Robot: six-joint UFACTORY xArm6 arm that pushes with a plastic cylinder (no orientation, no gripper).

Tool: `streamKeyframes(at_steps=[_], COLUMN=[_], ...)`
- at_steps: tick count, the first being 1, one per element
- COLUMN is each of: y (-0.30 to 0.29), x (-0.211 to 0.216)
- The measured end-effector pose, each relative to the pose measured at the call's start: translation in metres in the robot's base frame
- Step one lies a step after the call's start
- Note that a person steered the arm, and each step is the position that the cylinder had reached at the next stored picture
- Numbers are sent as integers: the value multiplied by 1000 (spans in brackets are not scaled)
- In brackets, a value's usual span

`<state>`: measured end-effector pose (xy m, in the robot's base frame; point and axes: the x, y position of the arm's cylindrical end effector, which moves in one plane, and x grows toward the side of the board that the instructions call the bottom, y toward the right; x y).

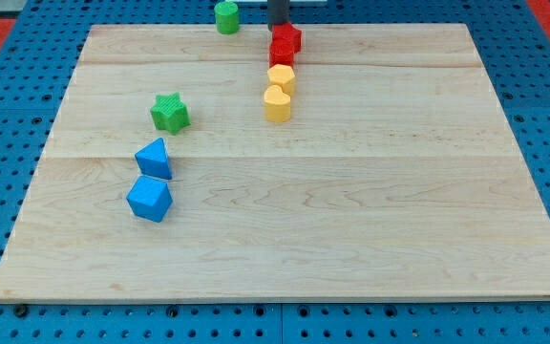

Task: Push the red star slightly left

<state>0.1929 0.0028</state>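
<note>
Two red blocks sit touching near the view's top centre: an upper one and a lower one. The upper one is the star. My tip is a dark rod coming down from the view's top edge. It ends right at the upper red block's top-left side, seemingly touching it. Just below the red pair are two yellow blocks, one hexagon-like and one rounded, so the four form a near-vertical column.
A green cylinder stands at the board's top edge, left of my tip. A green star lies left of centre. Below it are a blue triangular block and a blue cube-like block. The wooden board rests on a blue mat.
</note>
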Motion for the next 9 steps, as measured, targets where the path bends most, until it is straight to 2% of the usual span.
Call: streamKeyframes(at_steps=[1,4,5,6,8,9], y=[4,136,97,68,49,88], x=[0,11,59,58,7,13])
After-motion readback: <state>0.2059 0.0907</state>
